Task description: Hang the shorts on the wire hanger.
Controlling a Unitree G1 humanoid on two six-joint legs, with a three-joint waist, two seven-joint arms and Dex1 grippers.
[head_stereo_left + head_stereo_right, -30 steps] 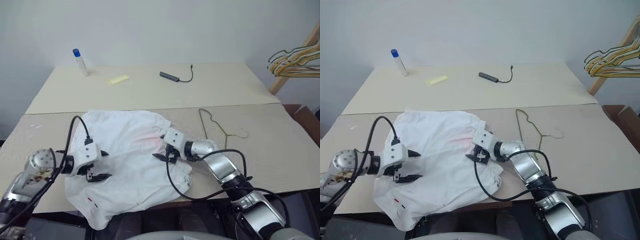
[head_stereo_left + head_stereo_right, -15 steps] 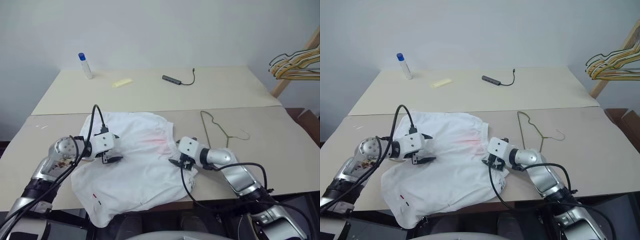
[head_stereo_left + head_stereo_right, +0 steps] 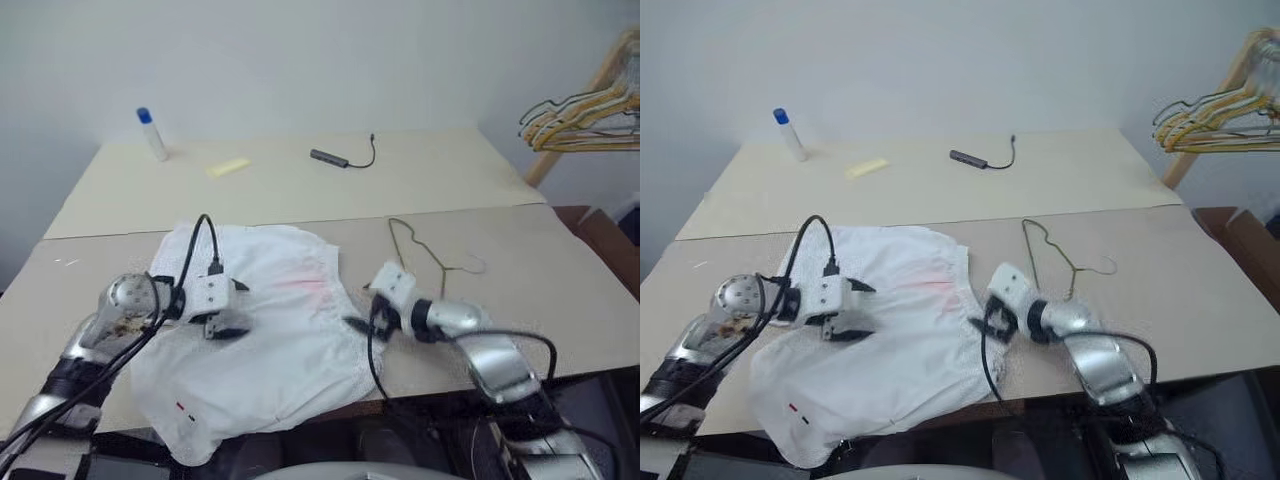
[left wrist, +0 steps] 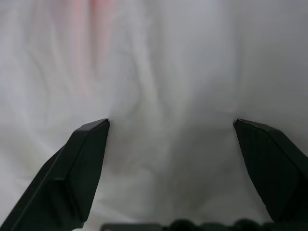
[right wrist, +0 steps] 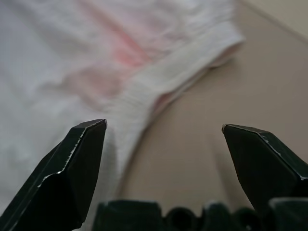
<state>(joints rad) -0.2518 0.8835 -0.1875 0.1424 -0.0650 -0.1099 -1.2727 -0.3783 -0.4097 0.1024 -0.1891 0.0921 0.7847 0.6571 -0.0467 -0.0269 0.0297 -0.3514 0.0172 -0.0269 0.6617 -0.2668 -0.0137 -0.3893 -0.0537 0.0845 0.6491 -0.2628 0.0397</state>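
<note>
Nothing is yet hung: the shorts (image 3: 270, 340) are spread flat on the desk (image 3: 560, 290) beneath the wide-open, empty left tool (image 3: 228, 310), their waistband beside the equally open, empty right tool (image 3: 368, 318), beyond which the wire hanger (image 3: 425, 255) lies untouched.

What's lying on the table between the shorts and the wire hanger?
Nothing lies there: in the left eye view, bare table separates the shorts from the wire hanger.

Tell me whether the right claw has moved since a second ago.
Yes. The right claw, open, has shifted right off the shorts to their waistband edge, nearer the wire hanger.
</note>
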